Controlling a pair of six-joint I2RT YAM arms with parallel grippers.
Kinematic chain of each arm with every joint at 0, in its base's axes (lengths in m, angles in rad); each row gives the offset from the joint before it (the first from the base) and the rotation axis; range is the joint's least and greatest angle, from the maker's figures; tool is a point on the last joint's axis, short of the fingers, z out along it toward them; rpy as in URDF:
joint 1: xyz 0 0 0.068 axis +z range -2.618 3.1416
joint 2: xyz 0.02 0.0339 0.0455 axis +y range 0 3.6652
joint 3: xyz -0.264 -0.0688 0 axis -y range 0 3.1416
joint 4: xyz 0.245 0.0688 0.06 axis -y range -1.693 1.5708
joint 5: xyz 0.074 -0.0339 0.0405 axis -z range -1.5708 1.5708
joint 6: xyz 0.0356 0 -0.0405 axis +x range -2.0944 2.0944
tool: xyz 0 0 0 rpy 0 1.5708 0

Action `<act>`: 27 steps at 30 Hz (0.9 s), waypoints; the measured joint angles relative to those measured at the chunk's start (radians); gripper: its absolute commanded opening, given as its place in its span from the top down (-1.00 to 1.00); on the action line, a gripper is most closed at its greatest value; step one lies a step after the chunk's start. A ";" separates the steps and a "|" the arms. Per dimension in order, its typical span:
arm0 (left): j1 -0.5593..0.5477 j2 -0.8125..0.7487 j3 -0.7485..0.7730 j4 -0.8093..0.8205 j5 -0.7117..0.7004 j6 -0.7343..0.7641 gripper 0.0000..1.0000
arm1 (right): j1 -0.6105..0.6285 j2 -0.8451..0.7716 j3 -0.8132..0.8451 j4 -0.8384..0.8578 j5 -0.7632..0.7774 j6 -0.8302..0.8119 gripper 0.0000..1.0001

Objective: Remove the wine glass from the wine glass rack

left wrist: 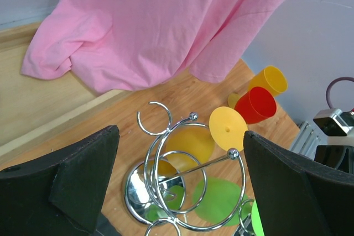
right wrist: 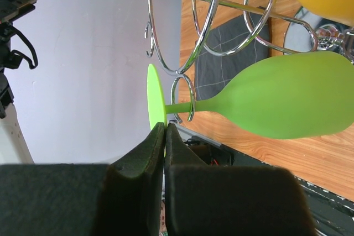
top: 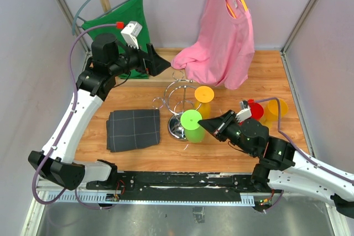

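Observation:
The chrome wine glass rack stands mid-table. A green wine glass hangs upside down from a near loop, its stem in the loop. A yellow wine glass hangs behind it. My right gripper is shut on the rim of the green glass's foot, with the bowl below. My left gripper is open and empty, above and behind the rack. In the left wrist view the rack shows between its fingers, apart from them.
A red cup and a yellow cup lie at the right. A dark folded cloth lies left of the rack. A pink shirt hangs down just behind the rack. A green cloth hangs at back left.

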 measured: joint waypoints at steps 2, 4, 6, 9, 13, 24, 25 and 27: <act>0.000 0.000 0.000 0.000 0.003 0.000 -0.98 | 0.000 -0.006 0.000 0.000 0.006 0.002 0.99; 0.000 0.001 0.000 0.000 0.005 0.000 -0.98 | 0.000 -0.011 0.002 0.000 0.010 0.005 0.99; 0.000 0.002 0.000 0.000 0.006 0.000 -0.98 | 0.000 -0.016 0.005 -0.001 0.011 0.006 0.99; 0.000 0.005 0.000 0.000 0.007 0.000 -0.98 | 0.000 -0.022 0.008 -0.001 0.011 0.009 0.99; 0.000 0.010 0.000 0.001 0.008 0.000 -0.98 | 0.000 -0.013 0.008 0.000 0.010 0.015 0.99; 0.000 0.011 0.000 0.001 0.008 0.000 -0.98 | 0.047 0.016 0.005 0.008 0.008 0.039 0.99; 0.000 0.011 0.000 0.001 0.008 0.000 -0.98 | 0.053 0.013 0.005 0.005 0.012 0.039 0.99; 0.000 0.011 0.000 0.001 0.008 0.000 -0.98 | 0.068 0.008 0.005 -0.003 0.024 0.039 0.99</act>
